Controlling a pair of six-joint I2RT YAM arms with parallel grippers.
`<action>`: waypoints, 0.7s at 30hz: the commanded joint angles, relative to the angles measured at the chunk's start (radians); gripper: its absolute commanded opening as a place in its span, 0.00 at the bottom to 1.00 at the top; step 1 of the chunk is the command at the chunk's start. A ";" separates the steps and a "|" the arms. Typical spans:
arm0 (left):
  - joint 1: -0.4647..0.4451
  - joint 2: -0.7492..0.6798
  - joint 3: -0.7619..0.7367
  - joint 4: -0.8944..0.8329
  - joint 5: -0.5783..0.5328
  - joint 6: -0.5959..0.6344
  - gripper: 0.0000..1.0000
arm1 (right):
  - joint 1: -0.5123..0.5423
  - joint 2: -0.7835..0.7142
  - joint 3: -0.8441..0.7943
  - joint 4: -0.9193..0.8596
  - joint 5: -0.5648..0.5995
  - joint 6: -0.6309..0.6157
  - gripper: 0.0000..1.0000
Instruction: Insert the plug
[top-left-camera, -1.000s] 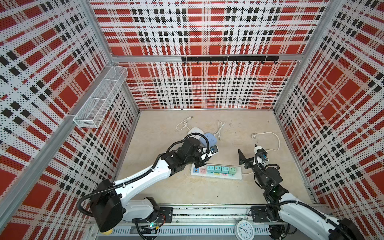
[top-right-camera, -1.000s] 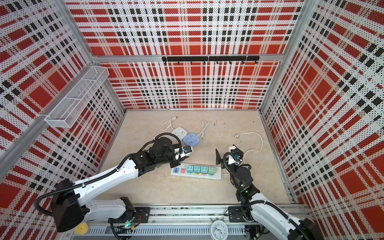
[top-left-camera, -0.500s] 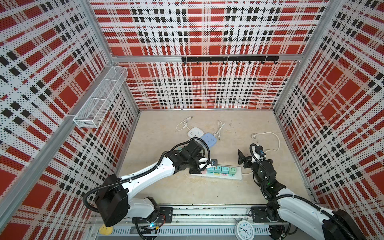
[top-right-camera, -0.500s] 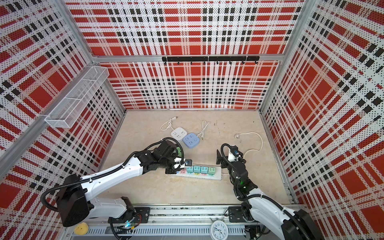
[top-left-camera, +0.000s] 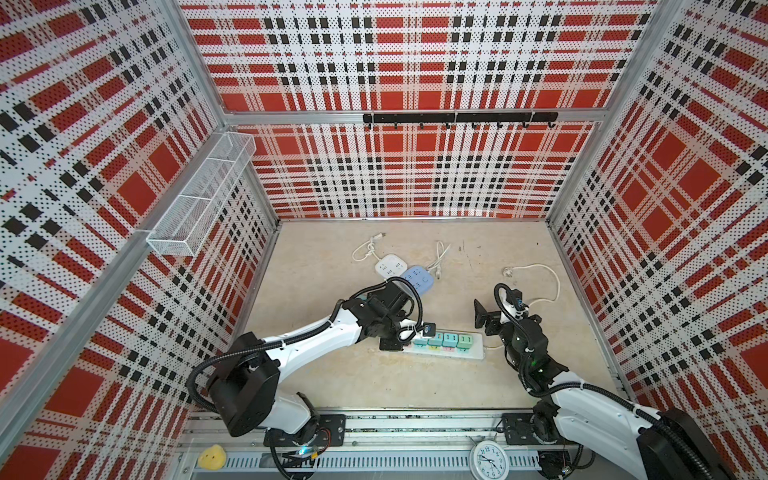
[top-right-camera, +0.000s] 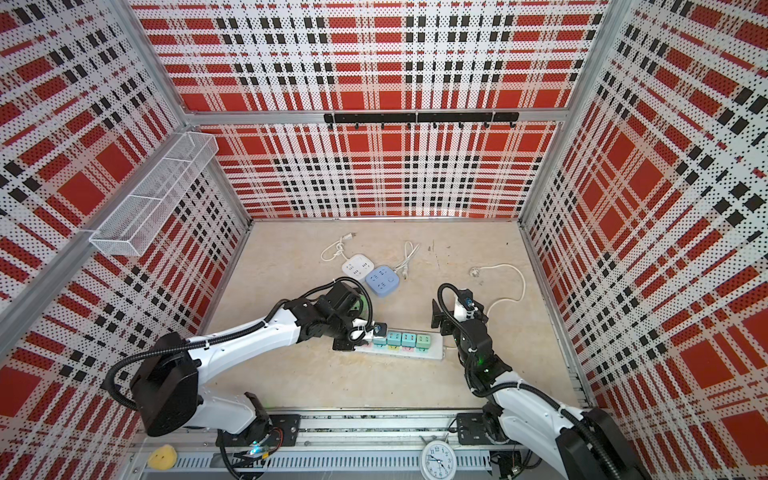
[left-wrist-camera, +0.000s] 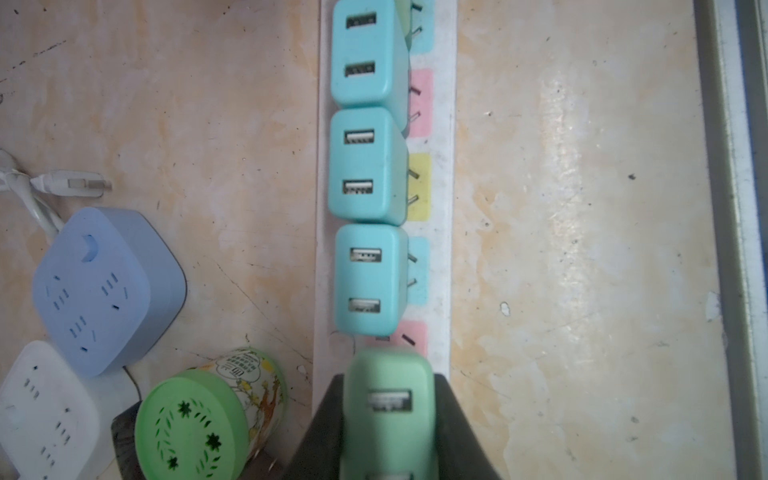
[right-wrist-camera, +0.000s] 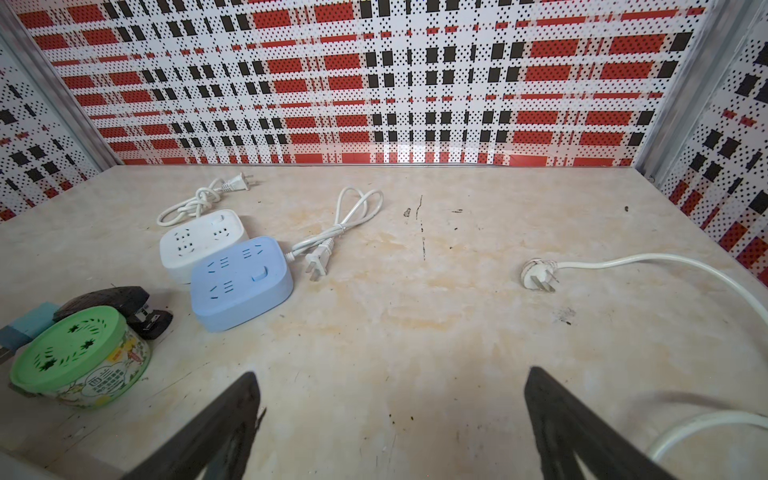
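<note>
**Green plug pinched over the end socket of the strip**

The plug (left-wrist-camera: 388, 415) – a pale green USB charger block – sits clamped between the left fingers (left-wrist-camera: 328, 415), which press on its two sides. It is at the left end of the white power strip (left-wrist-camera: 440, 249), over the last pink socket, whose slots show just past its edge. The plug is still raised above the socket, so the prongs are not seated yet.

Along the same strip stand three teal chargers (left-wrist-camera: 365, 166) in a row, each plugged in, and the corner of a fourth block shows beyond them. In both top views the strip (top-left-camera: 478, 353) lies across the front middle of the desk (top-left-camera: 332, 374).

The right fingers (right-wrist-camera: 220, 424) are spread wide and hold nothing, low over bare desk near the strip's right end.

Behind the left arm are a green-lidded tin (left-wrist-camera: 195, 419), a black stapler (right-wrist-camera: 124, 303), a blue socket cube (left-wrist-camera: 104, 291) and a white socket cube (left-wrist-camera: 41, 407) – the two cubes touching. The strip's own white cable (right-wrist-camera: 538, 278), with a three-pin head, curves away from its right end, towards the right wall.
</note>
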 joint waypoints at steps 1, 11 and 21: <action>0.046 -0.011 -0.031 0.043 0.100 0.039 0.00 | -0.007 -0.021 0.012 0.038 -0.002 0.007 1.00; 0.120 -0.103 -0.203 0.265 0.233 0.054 0.00 | -0.011 0.014 0.024 0.052 -0.012 0.002 1.00; 0.123 -0.036 -0.172 0.281 0.218 0.062 0.00 | -0.011 -0.042 0.000 0.043 -0.014 0.009 1.00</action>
